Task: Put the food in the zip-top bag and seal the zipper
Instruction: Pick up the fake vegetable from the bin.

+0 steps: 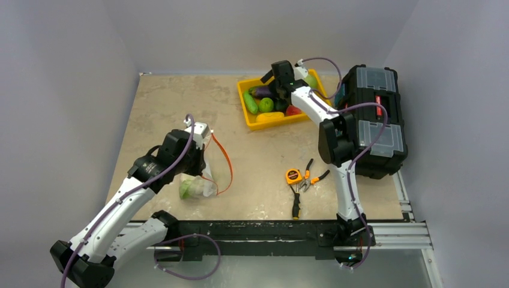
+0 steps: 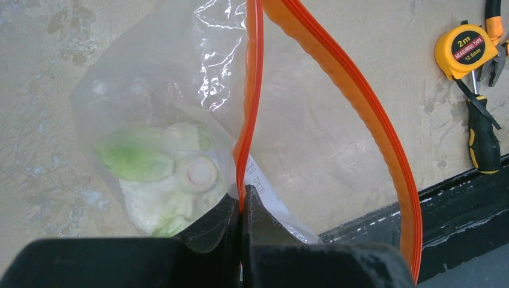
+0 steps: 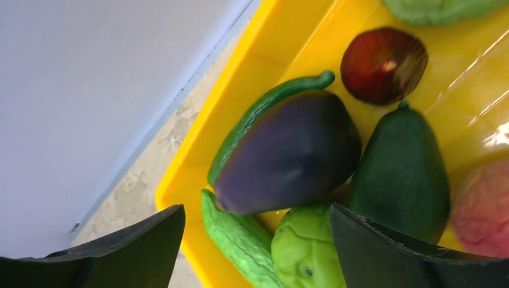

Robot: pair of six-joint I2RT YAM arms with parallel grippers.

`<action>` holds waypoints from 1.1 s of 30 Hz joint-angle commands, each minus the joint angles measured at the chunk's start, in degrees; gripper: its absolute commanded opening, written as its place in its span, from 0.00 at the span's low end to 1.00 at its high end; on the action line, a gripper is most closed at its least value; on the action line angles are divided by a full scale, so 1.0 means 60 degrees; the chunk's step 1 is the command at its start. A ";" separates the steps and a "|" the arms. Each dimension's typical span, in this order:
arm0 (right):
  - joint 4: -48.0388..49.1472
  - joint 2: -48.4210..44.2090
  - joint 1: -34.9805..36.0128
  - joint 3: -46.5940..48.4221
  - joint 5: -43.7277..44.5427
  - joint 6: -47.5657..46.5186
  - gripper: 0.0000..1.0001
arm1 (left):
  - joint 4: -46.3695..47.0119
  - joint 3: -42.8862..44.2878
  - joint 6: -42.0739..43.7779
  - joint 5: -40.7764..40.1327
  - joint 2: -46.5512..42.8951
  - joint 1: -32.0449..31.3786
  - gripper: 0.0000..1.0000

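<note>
The clear zip-top bag (image 1: 195, 186) lies at the table's front left with a white and green cabbage (image 2: 168, 180) inside. Its orange-red zipper (image 2: 360, 102) stands open in a loop. My left gripper (image 2: 242, 207) is shut on one side of the zipper strip (image 2: 252, 90), holding the mouth up. My right gripper (image 3: 258, 240) is open above the yellow tray (image 1: 270, 102), straddling a purple eggplant (image 3: 288, 153), a green lime (image 3: 303, 249) and a bumpy green gourd (image 3: 237, 237). A dark green avocado (image 3: 402, 174), a dark red piece (image 3: 384, 63) and a pink piece (image 3: 483, 210) lie beside them.
An orange tape measure (image 1: 293, 176) and black-and-orange pliers (image 1: 315, 177) lie at the front centre, with a screwdriver (image 1: 295, 204) beside them. A black toolbox (image 1: 372, 117) stands at the right next to the tray. Grey walls close in the table.
</note>
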 commanded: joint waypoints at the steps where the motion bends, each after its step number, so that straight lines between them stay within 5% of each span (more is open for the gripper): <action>1: -0.0387 0.0361 0.0051 0.0399 0.0072 0.1911 0.91 | 0.0072 0.0082 -0.0021 -0.0043 -0.0054 -0.0025 0.00; 13: -0.0793 0.1318 -0.0006 0.0766 0.0798 0.3302 0.91 | 0.0085 0.0089 0.0005 -0.0050 -0.0053 -0.0015 0.00; 26: 0.1023 0.1719 -0.0281 0.0168 0.0657 0.2817 0.97 | 0.0101 0.0102 0.0049 -0.0036 0.0004 -0.0005 0.00; 29: 0.1062 0.1659 -0.0335 0.0115 0.0487 0.2736 0.93 | 0.0082 0.0106 0.0049 -0.0037 0.0064 0.0001 0.00; 33: 0.1777 0.1207 -0.0359 -0.0376 0.0259 0.2353 0.75 | 0.0116 0.0112 0.0070 -0.0004 0.0065 0.0043 0.00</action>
